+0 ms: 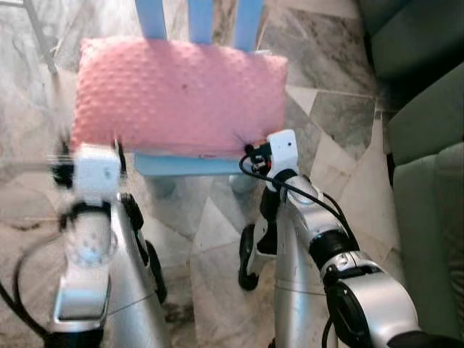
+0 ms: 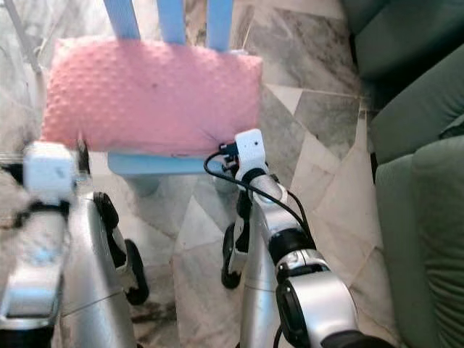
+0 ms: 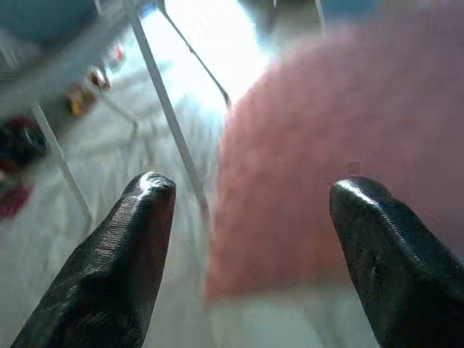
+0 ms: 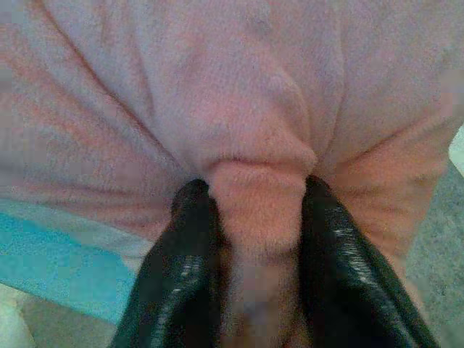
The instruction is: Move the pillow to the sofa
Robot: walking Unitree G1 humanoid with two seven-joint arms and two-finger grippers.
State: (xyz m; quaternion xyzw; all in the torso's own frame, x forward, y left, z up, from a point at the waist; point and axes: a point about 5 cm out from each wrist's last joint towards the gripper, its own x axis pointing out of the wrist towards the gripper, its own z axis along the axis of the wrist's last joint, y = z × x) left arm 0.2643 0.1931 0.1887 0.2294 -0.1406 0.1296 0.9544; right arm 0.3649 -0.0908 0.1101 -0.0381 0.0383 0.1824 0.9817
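Here, a pink, bumpy pillow (image 1: 177,94) lies on a light-blue slatted chair (image 1: 181,165) over marble floor (image 1: 217,239). The right gripper (image 4: 254,210) pinches a fold of fleece at the pillow's 5 o'clock corner. The left gripper (image 3: 254,217), blurred, spreads its fingers wide at the 7 o'clock corner. A green sofa (image 1: 428,167) sits at 3 o'clock, cut off.

blur, crops and hidden parts

the left arm (image 1: 90,217) is smeared by motion in the head views, and the left gripper (image 3: 250,217) sees the pillow (image 3: 341,167) only as a soft pink blur. the chair (image 1: 181,165) is cut off at the top edge, its seat mostly hidden under the pillow. the sofa (image 1: 428,181) runs off the right edge. small coloured things (image 3: 80,90) on the floor, possibly toys, are too blurred to name.
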